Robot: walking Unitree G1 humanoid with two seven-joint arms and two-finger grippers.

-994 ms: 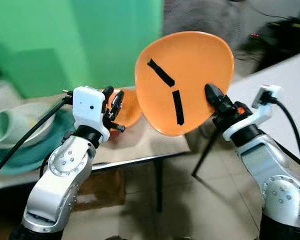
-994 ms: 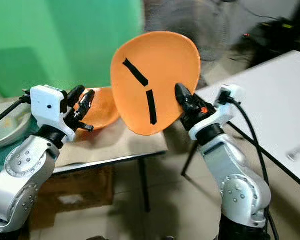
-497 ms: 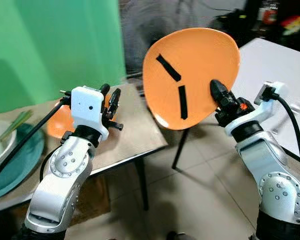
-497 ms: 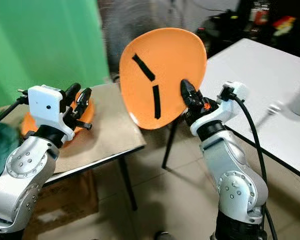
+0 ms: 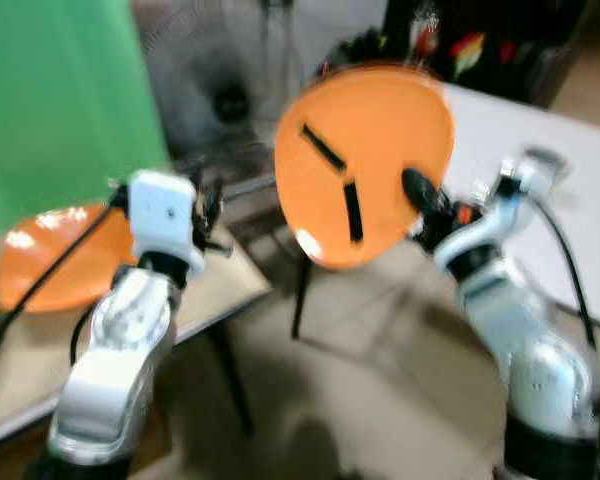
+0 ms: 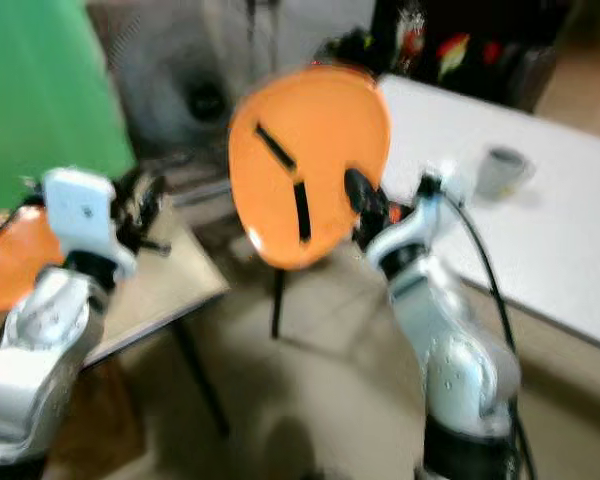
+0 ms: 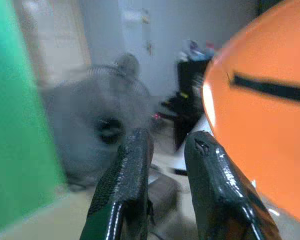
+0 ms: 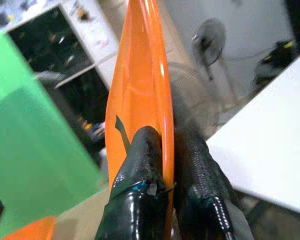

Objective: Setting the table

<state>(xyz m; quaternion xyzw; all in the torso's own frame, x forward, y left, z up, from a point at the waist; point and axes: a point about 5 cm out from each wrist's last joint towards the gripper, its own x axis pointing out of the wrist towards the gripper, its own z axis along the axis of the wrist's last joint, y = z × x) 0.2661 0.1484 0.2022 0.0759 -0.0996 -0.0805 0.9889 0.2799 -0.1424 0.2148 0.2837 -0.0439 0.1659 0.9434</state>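
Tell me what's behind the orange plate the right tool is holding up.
Behind the orange plate clamped edge-on in the right tool, a standing fan and dark clutter show at its sides. Whatever lies directly behind its face is covered.

A gap of open floor point(image 6: 310, 390) separates the brown table point(image 6: 165, 285) from the white table point(image 6: 540, 230). A cup point(image 6: 498, 170) stands near the white table's far edge.

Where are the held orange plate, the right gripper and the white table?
orange plate point(image 5: 375, 150), left eye view, bare face above the tape strips.
right gripper point(image 8: 162, 165), right wrist view, between the fingertips at the plate's rim.
white table point(image 6: 540, 240), right eye view, bare top.
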